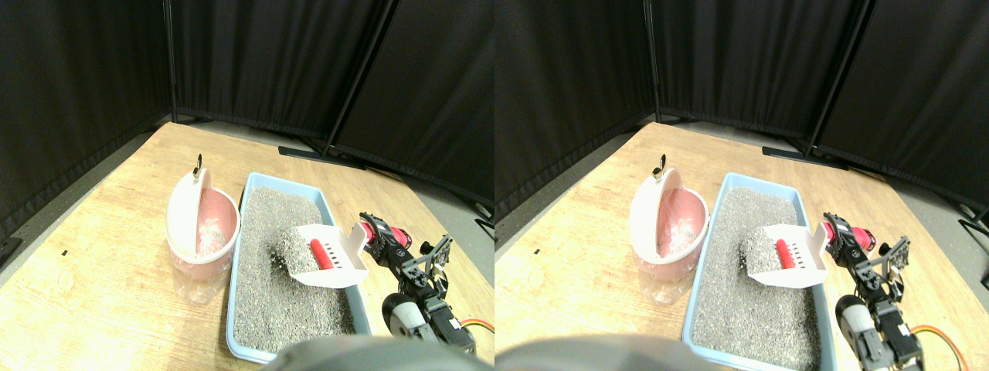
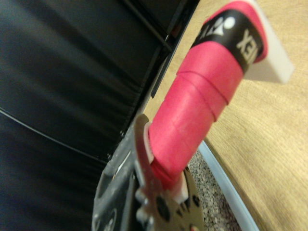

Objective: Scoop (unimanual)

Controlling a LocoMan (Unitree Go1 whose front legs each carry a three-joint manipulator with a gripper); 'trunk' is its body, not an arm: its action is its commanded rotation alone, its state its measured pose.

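A white slotted scoop (image 1: 334, 263) hangs over the right side of a light blue litter tray (image 1: 234, 313) filled with grey litter (image 1: 278, 301). A heap of litter and a small red piece (image 1: 321, 255) lie in the scoop. Its handle (image 1: 392, 234), wrapped in red tape, points right, and my right gripper (image 1: 376, 236) is shut on it. In the wrist view the red handle (image 2: 192, 115) fills the middle and runs down into the dark jaw. The tray's rim (image 2: 226, 183) and some litter (image 2: 211, 202) show beside it.
A pink bin (image 1: 216, 232) with a clear liner stands just left of the tray, its white lid (image 1: 182, 212) tipped open. Everything rests on a wooden board (image 1: 100, 270). Black curtain panels (image 1: 270, 62) on stands close off the back and sides.
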